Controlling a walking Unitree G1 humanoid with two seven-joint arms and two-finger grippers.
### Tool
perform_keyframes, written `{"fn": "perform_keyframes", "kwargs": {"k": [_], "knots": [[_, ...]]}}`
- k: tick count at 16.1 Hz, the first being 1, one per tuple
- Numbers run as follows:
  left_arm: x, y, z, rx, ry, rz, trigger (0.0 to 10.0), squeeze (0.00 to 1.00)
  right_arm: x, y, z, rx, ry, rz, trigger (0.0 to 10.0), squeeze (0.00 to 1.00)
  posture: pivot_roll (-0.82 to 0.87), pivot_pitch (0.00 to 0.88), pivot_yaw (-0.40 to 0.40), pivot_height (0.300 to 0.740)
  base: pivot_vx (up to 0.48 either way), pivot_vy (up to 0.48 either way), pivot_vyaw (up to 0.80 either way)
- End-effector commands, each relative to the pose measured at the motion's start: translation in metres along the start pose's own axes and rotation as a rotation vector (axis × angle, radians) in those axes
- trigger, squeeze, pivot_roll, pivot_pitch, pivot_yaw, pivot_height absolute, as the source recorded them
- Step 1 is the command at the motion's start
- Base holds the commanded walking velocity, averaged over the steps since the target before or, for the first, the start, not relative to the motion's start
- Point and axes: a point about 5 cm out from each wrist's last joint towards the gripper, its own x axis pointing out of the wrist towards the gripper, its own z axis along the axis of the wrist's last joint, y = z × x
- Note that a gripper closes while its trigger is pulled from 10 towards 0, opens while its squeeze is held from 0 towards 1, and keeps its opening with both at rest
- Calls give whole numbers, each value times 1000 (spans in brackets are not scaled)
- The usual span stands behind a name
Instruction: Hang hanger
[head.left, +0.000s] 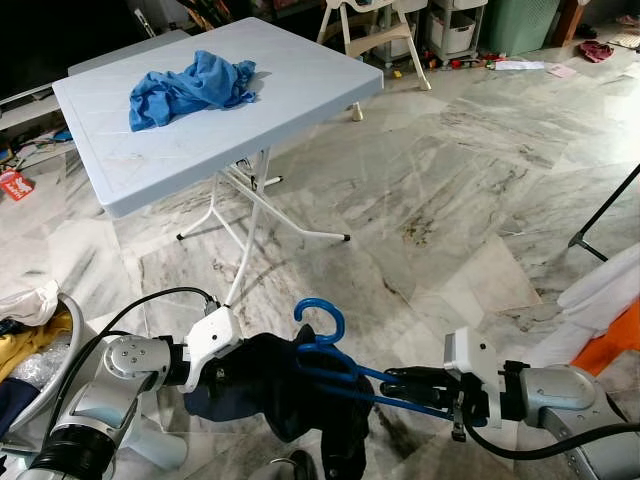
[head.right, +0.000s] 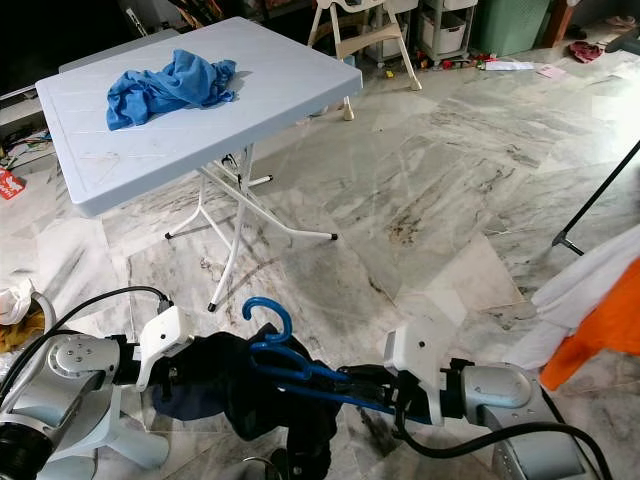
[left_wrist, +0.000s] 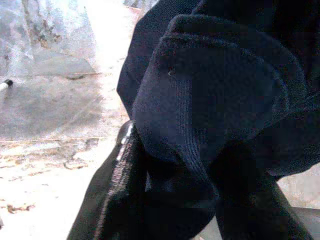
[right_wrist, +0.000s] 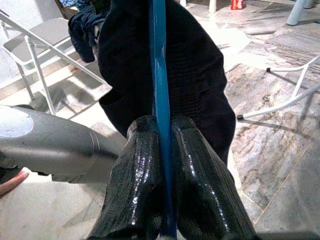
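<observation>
**Operator:** Report the position of the task item.

**Inspector:** The blue hanger (head.left: 335, 370) is sitting low in front of the robot, above the marble floor (head.left: 450, 200), between the two arms. Its hook (head.left: 322, 318) is pointing upward. A dark navy garment (head.left: 290, 395) is draping over the hanger and hanging below it.

**Operator:** Report the right gripper.

**Inspector:** The right gripper (right_wrist: 164, 150) is reaching in from the robot's right. In the right wrist view, both black fingers (right_wrist: 137, 170) are pressing together on the blue hanger bar, which is running straight between them toward the garment. The grip is clamped on the hanger.

**Operator:** Report the left gripper.

**Inspector:** The left gripper (head.left: 225, 375) is meeting the garment from the robot's left. In the left wrist view, dark cloth is bunching over one visible black finger (left_wrist: 112, 195), and the fingertips are buried in fabric. Whether the fingers are apart or together, I cannot tell.

**Operator:** Report the surroundings.

**Inspector:** A white folding table (head.left: 300, 90) is standing well apart, ahead and to the robot's left. A crumpled blue cloth (head.left: 190, 88) is lying on its top. White and orange fabric (head.left: 610, 310) is showing at the right edge. A black stand leg (head.left: 605, 215) is resting on the floor near that fabric.
</observation>
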Motion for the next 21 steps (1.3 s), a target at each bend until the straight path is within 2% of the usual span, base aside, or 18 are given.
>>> {"fn": "perform_keyframes", "kwargs": {"k": [1, 12, 18, 19, 21], "knots": [[-6, 0, -2, -7, 8, -7, 0, 0, 7, 1, 12, -45, -53, 38, 10000, 0, -147, 94, 152, 740, 0, 0, 0], [-6, -4, -7, -11, 16, -27, 0, 0, 9, 0, 11, -46, -43, 50, 10000, 0, -146, 90, 144, 740, 0, 0, 0], [-6, -5, -9, -21, 13, -14, 0, 0, 7, -7, 14, -35, -40, 60, 10000, 0, -145, 87, 134, 740, 0, 0, 0], [-6, -4, -9, -20, 13, -9, 0, 0, 7, -6, 13, 3, -42, 81, 10000, 1000, -145, 86, 132, 740, 0, 0, 0], [-7, -3, -9, -22, 12, 0, 0, 0, 7, -6, 13, 4, -38, 95, 10000, 1000, -143, 83, 132, 740, 0, 0, 0]]}}
